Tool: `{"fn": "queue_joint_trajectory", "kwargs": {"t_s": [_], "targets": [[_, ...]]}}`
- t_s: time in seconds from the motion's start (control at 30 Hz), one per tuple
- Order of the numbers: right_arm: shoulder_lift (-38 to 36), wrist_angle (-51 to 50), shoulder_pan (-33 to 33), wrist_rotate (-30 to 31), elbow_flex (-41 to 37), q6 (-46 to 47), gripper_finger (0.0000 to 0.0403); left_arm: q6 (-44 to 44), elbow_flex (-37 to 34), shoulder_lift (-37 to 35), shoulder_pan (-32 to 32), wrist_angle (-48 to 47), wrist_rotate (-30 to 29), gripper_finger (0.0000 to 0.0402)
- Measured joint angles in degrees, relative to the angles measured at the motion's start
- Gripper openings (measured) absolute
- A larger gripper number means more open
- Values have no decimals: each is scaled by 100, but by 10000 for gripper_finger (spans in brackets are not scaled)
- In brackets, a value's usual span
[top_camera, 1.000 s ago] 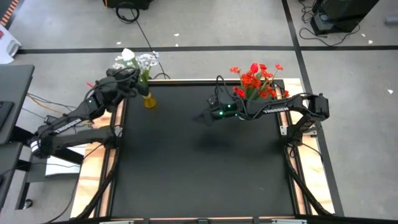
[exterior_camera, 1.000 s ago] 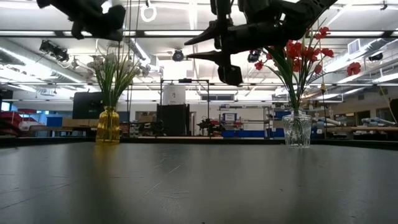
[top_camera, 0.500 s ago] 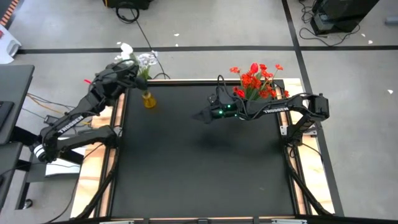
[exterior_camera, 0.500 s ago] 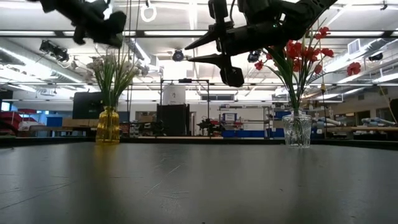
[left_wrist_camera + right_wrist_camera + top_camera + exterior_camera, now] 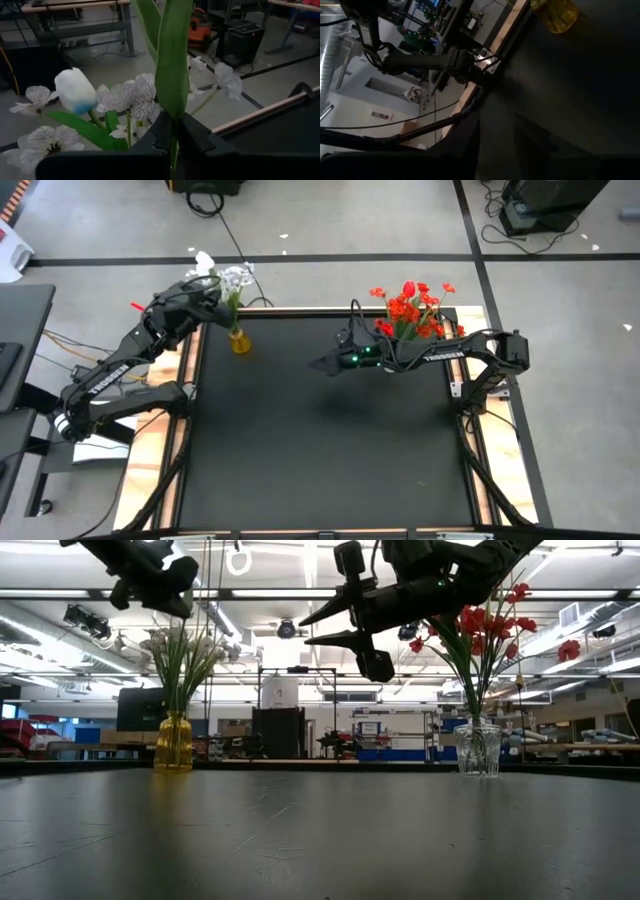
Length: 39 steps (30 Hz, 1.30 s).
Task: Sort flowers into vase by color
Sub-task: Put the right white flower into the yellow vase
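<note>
Left gripper (image 5: pixel 172 137) clenched on a green flower stem (image 5: pixel 172 75) above the yellow vase (image 5: pixel 239 340) of white flowers (image 5: pixel 232 278): lower straight in; right gripper (image 5: pixel 322 364) empty, parted over mid-table.

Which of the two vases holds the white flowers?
The yellow vase at the table's back left corner, by the left gripper. Its blooms are white; the clear vase at back right holds red flowers.
</note>
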Motion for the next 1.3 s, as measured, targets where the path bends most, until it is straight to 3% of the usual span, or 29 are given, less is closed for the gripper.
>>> {"fn": "queue_joint_trajectory", "kwargs": {"t_s": [0.3, 0.47, 1.07, 1.17, 1.3], "targets": [[0, 4, -120, -7, 0, -6, 121, -116, -42, 199, 4, 124, -44, 24], [0, 4, -127, -7, 0, -5, 121, -335, -422, 214, 4, 517, -46, 24], [0, -11, -180, -15, 0, 41, 121, -591, -1150, 214, 4, 516, -122, 26], [0, -28, -190, -17, 0, 41, 121, -736, -1228, 219, 4, 483, -136, 44], [0, -34, -191, -242, 0, 41, 121, -809, -1233, 221, 4, 471, -223, 98]]}}
